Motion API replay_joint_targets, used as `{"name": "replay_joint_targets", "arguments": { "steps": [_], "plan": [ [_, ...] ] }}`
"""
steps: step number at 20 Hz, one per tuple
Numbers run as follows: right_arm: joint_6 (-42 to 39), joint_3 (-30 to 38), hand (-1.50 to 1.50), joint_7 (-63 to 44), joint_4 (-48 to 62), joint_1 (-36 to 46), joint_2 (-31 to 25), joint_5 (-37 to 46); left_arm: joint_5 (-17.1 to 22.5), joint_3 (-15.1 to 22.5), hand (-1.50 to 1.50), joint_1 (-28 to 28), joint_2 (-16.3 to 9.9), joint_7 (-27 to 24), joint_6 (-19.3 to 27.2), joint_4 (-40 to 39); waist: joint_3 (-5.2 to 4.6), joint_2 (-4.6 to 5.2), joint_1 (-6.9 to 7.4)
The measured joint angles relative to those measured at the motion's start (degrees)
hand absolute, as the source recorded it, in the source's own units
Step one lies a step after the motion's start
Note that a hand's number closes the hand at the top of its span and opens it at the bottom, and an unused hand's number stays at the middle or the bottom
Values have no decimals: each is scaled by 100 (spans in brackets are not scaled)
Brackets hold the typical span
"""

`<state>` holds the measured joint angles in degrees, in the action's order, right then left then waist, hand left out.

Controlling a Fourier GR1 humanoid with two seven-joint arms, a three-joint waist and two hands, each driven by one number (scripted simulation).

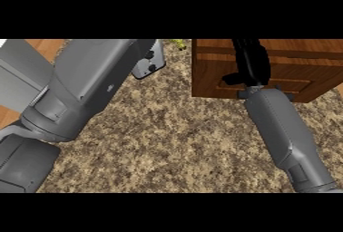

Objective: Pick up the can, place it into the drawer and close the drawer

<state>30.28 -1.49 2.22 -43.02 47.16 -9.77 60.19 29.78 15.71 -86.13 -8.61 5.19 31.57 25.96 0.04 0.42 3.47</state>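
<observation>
2 forearms: grey, boxy, both came in from the lower edge across the counter.
Counter (174, 136): speckled brown-and-tan stone, rough and granular in look.
Left forearm (80, 86): broad and close to the view, it covered most of the left side; a separate grey object with black dots (150, 61) showed beside its upper end.
Left hand: hidden beyond the forearm, so its fingers could not be told.
Right forearm (285, 131): slimmer, it ran up to the wooden unit.
Right hand (251, 61): black, stretched long and narrow over the wood, fingers straight and pressed together, thumb out to the left; it lay against the panels.
Drawer (268, 68): reddish-brown wood with grain, stepped flat panels and square edges, at the upper right; whether it stood open or shut could not be told.
Can: not seen anywhere; its place could not be told.
Yellow-green scrap (179, 43): small, at the top edge, between the left forearm and the wood.
Wood strip (47, 45): orange-brown, at the upper left.
</observation>
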Motion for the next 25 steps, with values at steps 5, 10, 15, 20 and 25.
{"name": "replay_joint_targets", "arguments": {
  "steps": [5, 10, 15, 20, 25],
  "plan": [
    [420, 231, -150, 39, 937, 724, -31, 120, -70, 62, -150, 237, -128, 171, -3, 378, 1, 31, 121],
    [601, 394, -150, 131, 1617, 1212, -76, 147, -112, 122, -150, 566, -331, 356, -95, 817, 5, 47, 187],
    [567, 511, -150, 222, 2083, 1585, -126, 135, -129, 169, -150, 863, -551, 564, -179, 1272, 32, 91, 240],
    [498, 685, -150, 489, 2341, 1757, -143, -7, -125, 212, -150, 1203, -745, 712, -273, 1736, 44, 108, 275],
    [477, 918, -150, 986, 2432, 1840, -128, -239, -132, 225, -150, 1454, -890, 817, -276, 2113, 57, 143, 244]
  ]
}}
